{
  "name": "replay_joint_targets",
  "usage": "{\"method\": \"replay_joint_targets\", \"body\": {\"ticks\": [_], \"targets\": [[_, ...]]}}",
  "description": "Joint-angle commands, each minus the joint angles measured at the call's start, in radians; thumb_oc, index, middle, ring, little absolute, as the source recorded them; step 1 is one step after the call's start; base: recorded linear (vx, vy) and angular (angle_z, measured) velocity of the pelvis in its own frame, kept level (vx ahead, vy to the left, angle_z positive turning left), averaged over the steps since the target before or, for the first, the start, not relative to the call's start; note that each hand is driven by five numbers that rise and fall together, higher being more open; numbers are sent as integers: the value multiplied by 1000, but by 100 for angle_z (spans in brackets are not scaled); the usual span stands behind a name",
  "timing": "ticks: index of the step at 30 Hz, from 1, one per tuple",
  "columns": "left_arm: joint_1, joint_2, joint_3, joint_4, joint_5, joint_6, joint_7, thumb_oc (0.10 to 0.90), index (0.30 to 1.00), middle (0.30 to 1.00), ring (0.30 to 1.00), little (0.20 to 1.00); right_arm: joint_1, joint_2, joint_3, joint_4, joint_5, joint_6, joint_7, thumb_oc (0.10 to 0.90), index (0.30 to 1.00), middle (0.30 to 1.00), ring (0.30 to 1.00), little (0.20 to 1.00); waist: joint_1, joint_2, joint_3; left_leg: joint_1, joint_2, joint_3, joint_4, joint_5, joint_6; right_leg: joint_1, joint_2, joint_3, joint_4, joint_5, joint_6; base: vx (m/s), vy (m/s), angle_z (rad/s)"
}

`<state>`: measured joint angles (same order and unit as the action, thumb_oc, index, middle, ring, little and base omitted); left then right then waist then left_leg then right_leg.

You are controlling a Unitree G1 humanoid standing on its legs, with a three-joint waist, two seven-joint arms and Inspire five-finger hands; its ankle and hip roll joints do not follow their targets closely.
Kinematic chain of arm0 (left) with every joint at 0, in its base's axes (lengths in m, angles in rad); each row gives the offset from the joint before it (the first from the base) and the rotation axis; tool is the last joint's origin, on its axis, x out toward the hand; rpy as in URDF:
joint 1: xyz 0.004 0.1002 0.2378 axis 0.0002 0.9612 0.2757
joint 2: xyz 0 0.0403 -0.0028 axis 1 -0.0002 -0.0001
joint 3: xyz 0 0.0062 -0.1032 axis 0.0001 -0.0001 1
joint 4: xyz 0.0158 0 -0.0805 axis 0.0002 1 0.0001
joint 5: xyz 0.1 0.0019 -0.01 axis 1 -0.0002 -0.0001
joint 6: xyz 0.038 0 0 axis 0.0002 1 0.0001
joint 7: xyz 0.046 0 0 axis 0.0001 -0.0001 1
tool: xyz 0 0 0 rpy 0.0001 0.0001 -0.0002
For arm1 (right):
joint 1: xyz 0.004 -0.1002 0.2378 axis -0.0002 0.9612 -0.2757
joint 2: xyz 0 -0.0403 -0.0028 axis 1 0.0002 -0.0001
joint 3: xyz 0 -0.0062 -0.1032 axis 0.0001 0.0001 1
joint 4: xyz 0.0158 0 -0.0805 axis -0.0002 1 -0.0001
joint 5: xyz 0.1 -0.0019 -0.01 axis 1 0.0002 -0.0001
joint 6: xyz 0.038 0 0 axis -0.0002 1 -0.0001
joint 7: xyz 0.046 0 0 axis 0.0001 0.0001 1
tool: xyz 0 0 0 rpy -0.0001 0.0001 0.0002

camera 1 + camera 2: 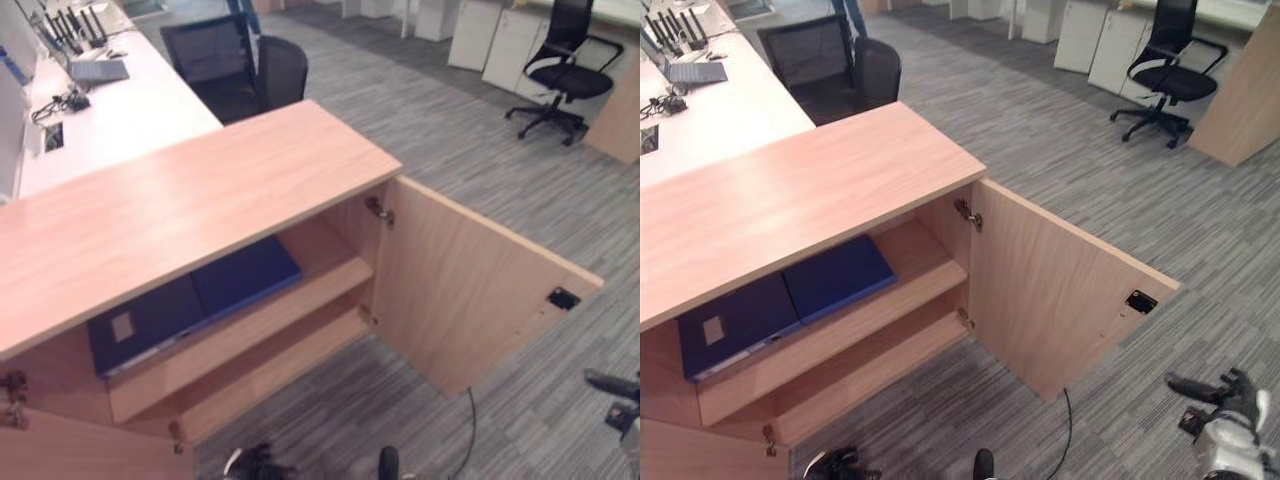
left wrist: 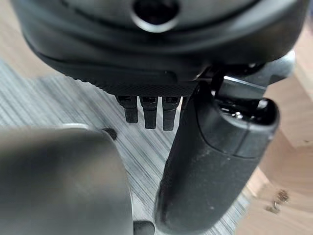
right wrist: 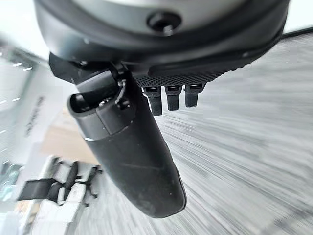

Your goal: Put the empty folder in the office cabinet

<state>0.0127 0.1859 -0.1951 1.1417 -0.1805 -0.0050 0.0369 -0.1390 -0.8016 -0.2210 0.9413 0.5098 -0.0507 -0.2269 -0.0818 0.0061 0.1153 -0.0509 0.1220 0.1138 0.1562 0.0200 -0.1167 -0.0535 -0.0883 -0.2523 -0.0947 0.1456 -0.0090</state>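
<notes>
The wooden office cabinet [image 1: 190,190] stands with both doors open. A dark blue folder [image 1: 140,325] with a pale label lies flat on its upper shelf [image 1: 300,300], and a brighter blue folder or flap [image 1: 245,272] lies right beside it. The lower shelf [image 1: 870,365] is bare. My right hand [image 1: 1230,400] hangs low at the right, beyond the open right door [image 1: 470,290], with straight fingers and nothing in it. In the left wrist view my left hand [image 2: 146,58] points at the carpet beside the cabinet's wood, fingers relaxed and holding nothing.
The left door [image 1: 80,445] swings out at the lower left. Behind the cabinet is a white desk [image 1: 120,110] with a laptop, and a dark chair [image 1: 240,65]. An office chair [image 1: 560,75] and white drawer units [image 1: 1110,45] stand across the grey carpet.
</notes>
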Motion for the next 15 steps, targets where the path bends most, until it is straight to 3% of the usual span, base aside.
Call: {"method": "replay_joint_targets", "body": {"ticks": [1,7,13,15], "targets": [[12,58,58,70,24,-9,25,800,900,900,900,900,-91,-68,32,-56,-74,-73,-5,800,900,900,900,900,18,-62,-2,54,-52,29,-2,-167,68,19,37,23,44,-136,90,26,-26,9],[50,70,126,123,19,3,15,800,900,900,900,900,-160,-113,163,-156,-127,-67,97,800,900,900,900,900,32,-62,-13,89,-50,40,-43,-153,65,34,40,24,47,-149,86,2,-11,0],[73,73,149,127,5,6,-11,800,900,900,900,900,-184,-122,283,-268,-100,-77,209,800,900,900,900,900,43,-60,-18,119,-45,37,-68,-149,62,51,49,29,43,-160,83,6,-8,-6],[74,71,152,131,2,5,-22,800,900,900,900,900,-207,-139,373,-318,-114,-71,267,800,900,900,900,900,46,-65,-24,129,-41,38,-73,-151,60,58,53,34,40,-162,82,13,-22,-15]]}}
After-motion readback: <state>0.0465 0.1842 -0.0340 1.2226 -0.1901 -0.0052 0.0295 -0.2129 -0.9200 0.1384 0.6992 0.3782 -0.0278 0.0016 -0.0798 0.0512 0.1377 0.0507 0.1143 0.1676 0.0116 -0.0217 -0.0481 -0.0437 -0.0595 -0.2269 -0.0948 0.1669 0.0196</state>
